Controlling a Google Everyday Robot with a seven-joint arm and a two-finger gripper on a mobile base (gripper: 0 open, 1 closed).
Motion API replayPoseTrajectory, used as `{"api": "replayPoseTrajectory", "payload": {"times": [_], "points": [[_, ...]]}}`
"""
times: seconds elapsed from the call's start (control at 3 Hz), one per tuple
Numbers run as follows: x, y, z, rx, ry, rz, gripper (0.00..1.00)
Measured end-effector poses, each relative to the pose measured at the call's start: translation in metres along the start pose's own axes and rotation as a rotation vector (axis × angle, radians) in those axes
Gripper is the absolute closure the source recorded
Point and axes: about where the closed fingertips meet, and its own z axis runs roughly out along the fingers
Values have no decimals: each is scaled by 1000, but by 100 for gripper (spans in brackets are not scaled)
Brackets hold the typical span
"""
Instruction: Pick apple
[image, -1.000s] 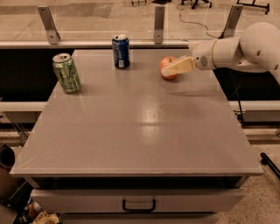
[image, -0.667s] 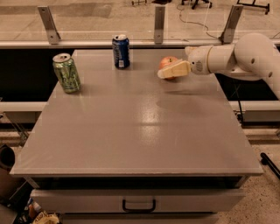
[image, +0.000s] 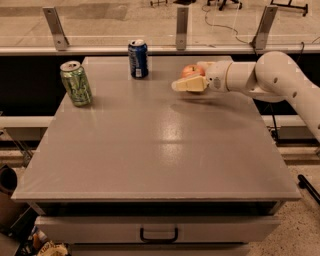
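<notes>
The apple (image: 190, 70) is small, round and orange-red, at the back right of the grey table (image: 150, 150). My gripper (image: 186, 76) reaches in from the right on a white arm and is starting to close around the apple. One cream finger (image: 190, 84) lies across the apple's near side. The other finger shows just behind the apple. The apple's lower half is hidden by the near finger. A shadow lies on the table below the gripper, and the apple still rests on the surface.
A green can (image: 76, 83) stands at the back left and a blue can (image: 138, 59) at the back middle, left of the apple. A glass rail with metal posts (image: 182, 27) runs behind the table. A drawer handle (image: 158, 234) is below the front edge.
The gripper has shifted slightly left and started to close around the apple. The apple has not moved. The cans have not moved.
</notes>
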Motion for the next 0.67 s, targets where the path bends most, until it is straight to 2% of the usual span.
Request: {"api": "replayPoseTrajectory", "payload": {"times": [0.67], "points": [[0,4,6,-10,-2,1,64]]}}
